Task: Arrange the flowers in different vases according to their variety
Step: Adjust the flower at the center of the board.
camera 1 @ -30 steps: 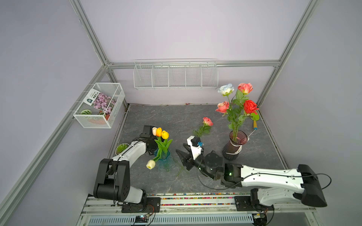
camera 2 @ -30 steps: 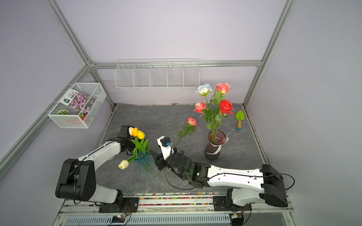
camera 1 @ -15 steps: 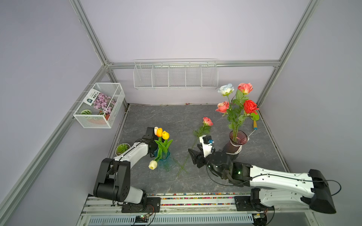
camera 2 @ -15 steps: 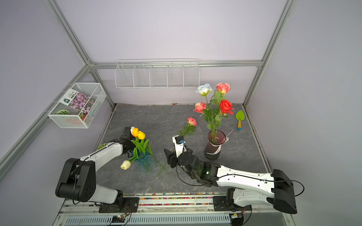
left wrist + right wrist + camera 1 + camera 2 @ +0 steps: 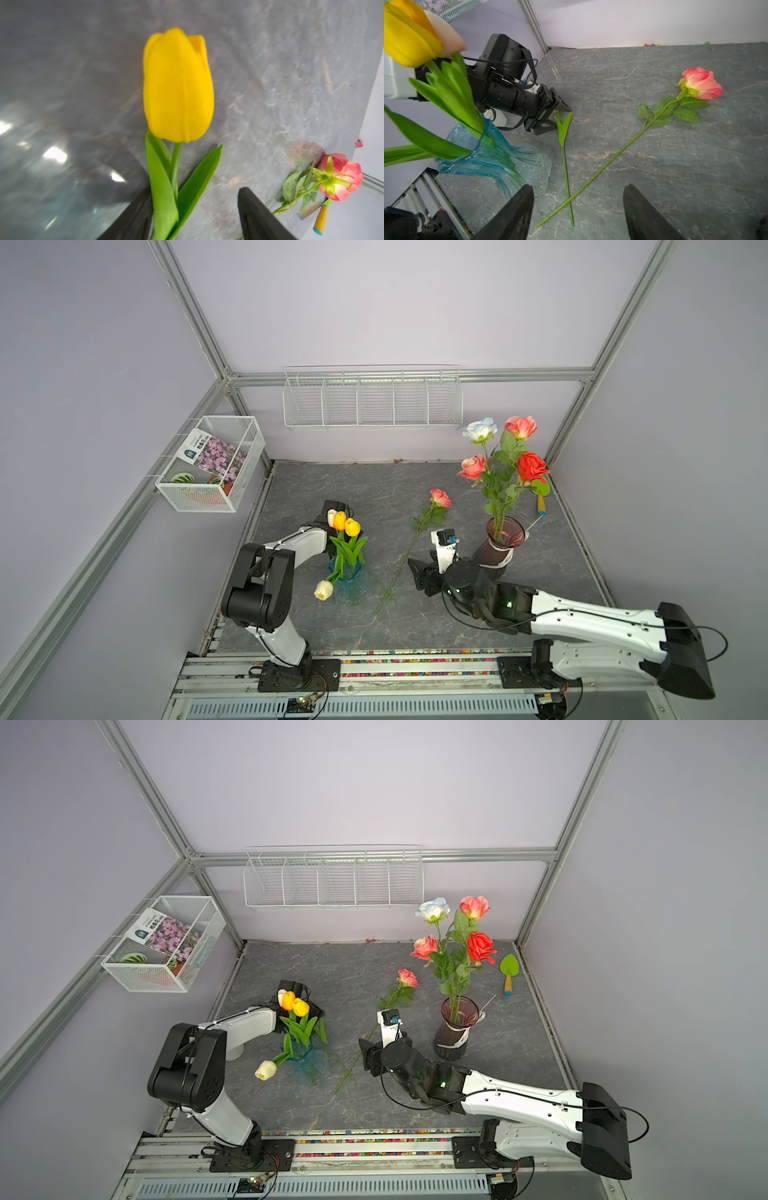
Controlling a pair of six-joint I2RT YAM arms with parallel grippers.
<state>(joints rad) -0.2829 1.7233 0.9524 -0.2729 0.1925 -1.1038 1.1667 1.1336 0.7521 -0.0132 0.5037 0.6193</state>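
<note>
Left gripper [image 5: 193, 192]: fingers apart. We see a yellow tulip [image 5: 178, 83] with its stem and leaves running up between them. There's no squeeze visible, and we can't tell if a finger touches the leaves. That tulip's stem lies on the table [image 5: 374, 485] and reaches toward the near edge, just beside the teal vase [image 5: 348, 577].

Right gripper [image 5: 578, 188]: also spread wide, nothing between the fingers. It sits over the near-middle of the table, between the two vases. In the right wrist view, the tulip stem crosses the tail of the loose rose [image 5: 439, 498] right between the fingertips. That rose lies flat mid-table, head toward the far edge, with nothing gripping it.

The teal vase sits toward the left edge. We count an orange tulip [image 5: 339, 521], a second yellow tulip [image 5: 352, 526] and an upright cream tulip [image 5: 331, 516] in it. A drooping cream tulip [image 5: 323, 590] hangs over the rim toward the near edge.

The maroon vase [image 5: 496, 549] stands toward the right edge, close to the right arm. It holds four roses: a white-blue rose [image 5: 480, 430], an upper coral rose [image 5: 520, 427], a lower coral rose [image 5: 472, 467] and a red rose [image 5: 532, 466].

A green trowel [image 5: 509, 968] lies in the far right corner.
</note>
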